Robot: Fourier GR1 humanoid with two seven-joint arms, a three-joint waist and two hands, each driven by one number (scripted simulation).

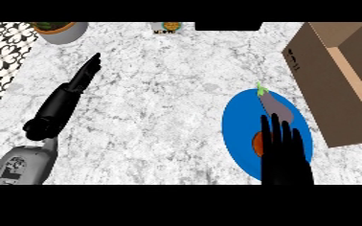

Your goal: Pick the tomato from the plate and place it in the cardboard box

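You are looking steeply down at a white, grey-veined marble surface (163, 105). Your right hand (285, 153) comes in from the lower edge on the right and lies over the blue plate (237, 124), its fingers (277, 129) straight and slightly spread, pointing away from you. They are not curled round anything. The tomato (259, 142) is on the plate, and you see only an orange-red sliver of it at the left side of the hand; the palm covers the rest, so you cannot tell whether the hand touches it. Just beyond your fingertips a dark purple eggplant (274, 106) with a green stem lies on the far part of the same plate.

The cardboard box (322, 81) stands just to the right of the plate, running along the right edge of the view; its near corner is close to the plate's rim.

Your left hand (87, 72) is well apart from all this, on the left side, with its fingers straight and pressed together, pointing to the far end of the surface and holding nothing. At the far left corner stands a grey pot (63, 31) with a plant, and a small jar (167, 28) sits at the far edge near the middle
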